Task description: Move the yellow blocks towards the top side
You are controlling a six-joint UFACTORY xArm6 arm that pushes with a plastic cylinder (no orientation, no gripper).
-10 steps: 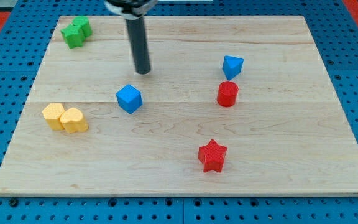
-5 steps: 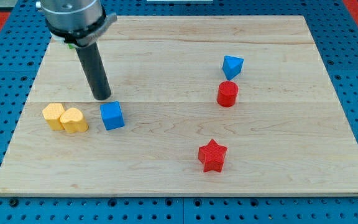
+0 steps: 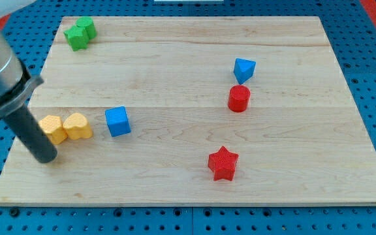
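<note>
On the wooden bench [image 3: 188, 140], two yellow blocks [image 3: 66, 127] touch, their row running left-right near the view's left edge. My tip [image 3: 46, 158] sits just below them; no hand shows.

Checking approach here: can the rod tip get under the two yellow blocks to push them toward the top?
Probably yes: my tip sits just below the two yellow blocks, nothing between.
</note>
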